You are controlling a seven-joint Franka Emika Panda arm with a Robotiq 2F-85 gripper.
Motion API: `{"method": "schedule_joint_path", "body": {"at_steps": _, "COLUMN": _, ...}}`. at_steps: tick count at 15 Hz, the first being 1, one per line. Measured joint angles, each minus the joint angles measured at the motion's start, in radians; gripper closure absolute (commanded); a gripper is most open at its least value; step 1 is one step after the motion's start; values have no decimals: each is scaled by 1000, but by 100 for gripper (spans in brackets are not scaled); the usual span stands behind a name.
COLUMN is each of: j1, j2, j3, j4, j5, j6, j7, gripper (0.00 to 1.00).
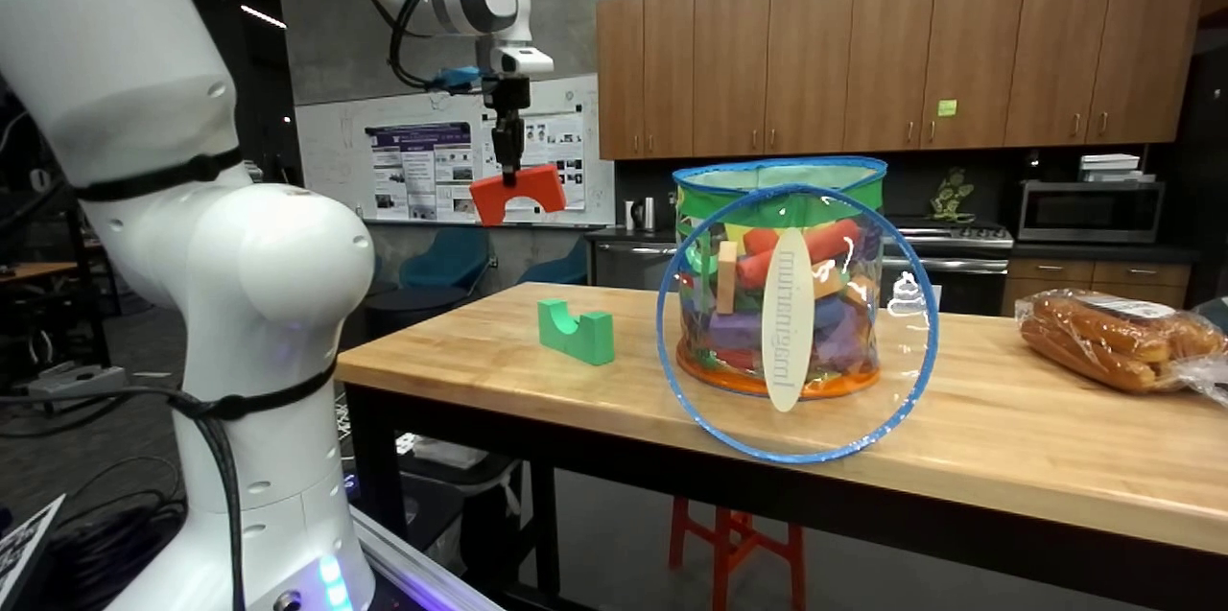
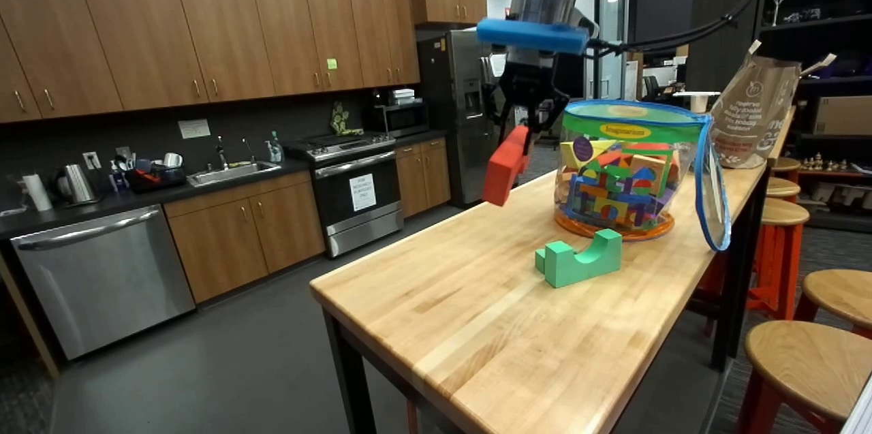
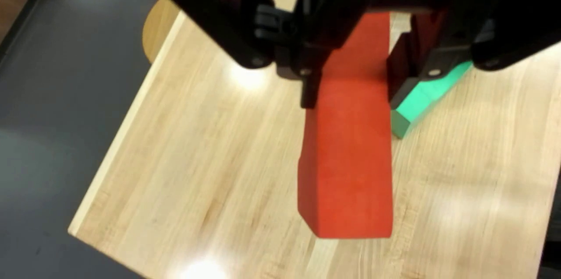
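A red block with an arched cut-out hangs in the air, its arch facing down in an exterior view. My gripper is shut on it, with a finger against each long side; in the wrist view the block reaches out past the fingertips. Below, on the wooden table, rests a green block with its curved hollow facing up. Part of that green block shows behind a finger in the wrist view. The red block is well above the tabletop and apart from the green one.
A clear round bag full of coloured blocks stands on the table, its top open. Its round blue-rimmed lid hangs down the side. Bagged bread and a paper bag sit farther along. Wooden stools stand beside the table.
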Motion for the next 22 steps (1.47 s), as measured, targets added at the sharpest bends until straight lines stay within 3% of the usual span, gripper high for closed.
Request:
{"method": "schedule_joint_path", "body": {"at_steps": 8, "j1": 9, "j2": 131, "j3": 40, "j4": 11, "j5": 31, "j6": 86, "j7": 75, "gripper": 86}}
{"method": "schedule_joint_path", "body": {"at_steps": 16, "j1": 15, "j2": 299, "j3": 43, "j4": 151, "j5": 3, "j6": 107, "j7": 178, "gripper": 86}}
{"method": "schedule_joint_path", "body": {"at_steps": 22, "j1": 18, "j2": 410, "j3": 9, "j4": 244, "j5": -34, "j6": 99, "j7": 211, "gripper": 86}}
